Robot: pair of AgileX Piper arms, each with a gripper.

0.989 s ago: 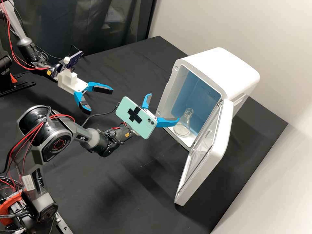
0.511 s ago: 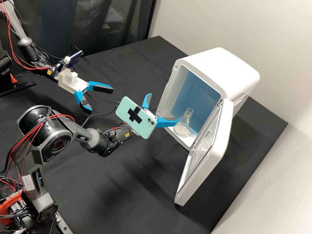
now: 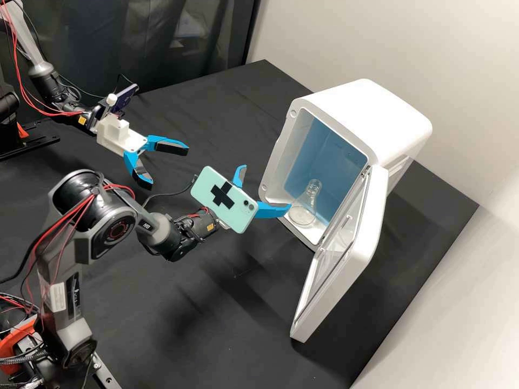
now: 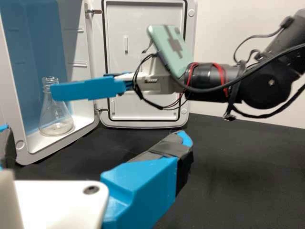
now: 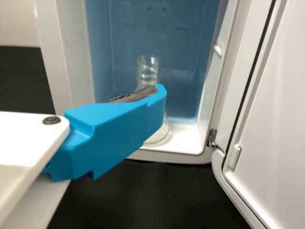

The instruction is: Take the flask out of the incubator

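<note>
High view: white incubator [image 3: 373, 116] on the black counter [image 3: 216, 302], door [image 3: 346, 248] swung wide open. Flask [image 3: 306, 202] stands upright on the incubator's floor, inside the blue chamber. Right tool [image 3: 265, 189] is at the incubator's mouth, fingers spread and holding nothing; one finger is just outside the opening, close in front of the flask. Contact can't be judged. Left tool [image 3: 165, 167] hangs well away from the incubator, also spread and empty.

Left wrist view: flask [image 4: 54, 113] clear and empty, near the incubator's front edge. A blue finger [image 4: 88, 89] of the right tool crosses in front of its neck.

Right wrist view: flask [image 5: 148, 69] is deeper in the incubator than the near finger [image 5: 114, 129], which hides its lower body.
</note>
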